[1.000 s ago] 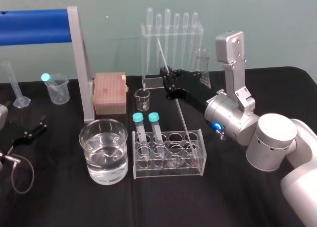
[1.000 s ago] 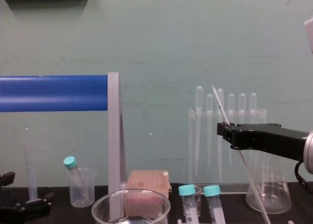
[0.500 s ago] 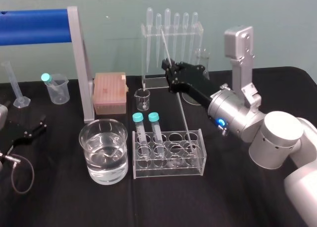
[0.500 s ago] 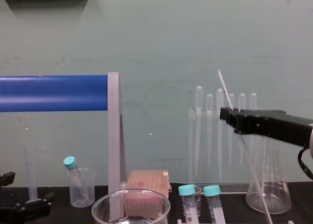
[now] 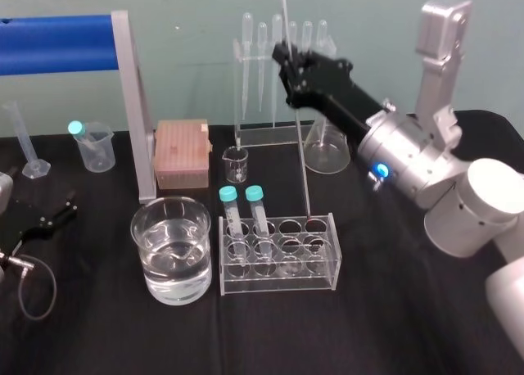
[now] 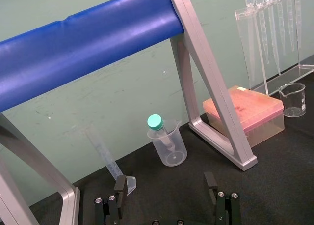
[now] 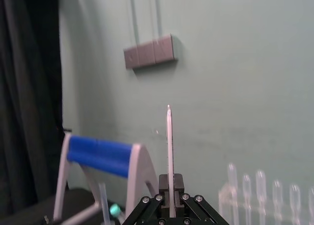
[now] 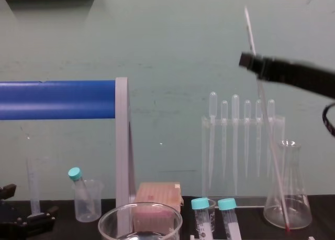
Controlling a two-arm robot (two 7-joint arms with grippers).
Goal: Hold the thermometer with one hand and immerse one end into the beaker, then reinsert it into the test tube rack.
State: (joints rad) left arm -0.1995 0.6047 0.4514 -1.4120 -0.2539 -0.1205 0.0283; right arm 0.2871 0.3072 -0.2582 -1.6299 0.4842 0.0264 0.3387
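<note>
Gripping the thermometer near its upper end, the right gripper is raised high over the back of the table, jaws clamped on the glass rod, which the right wrist view shows pinched between the black fingers. The rod hangs slightly tilted, and its red bulb sits at the top edge of the test tube rack, over a back-row hole towards the right end; whether the tip is clear of the hole cannot be told. The beaker, part-filled with water, stands just to the left of the rack, which carries two teal-capped tubes. The left gripper lies parked on the black cloth at the far left, its fingers apart, a looped cable beside it. The cloth covers the whole table, and behind it rises a pale green wall. Along the back stand a pipette stand, a conical flask, a small beaker, a pink box and a blue bar on a silver frame.
</note>
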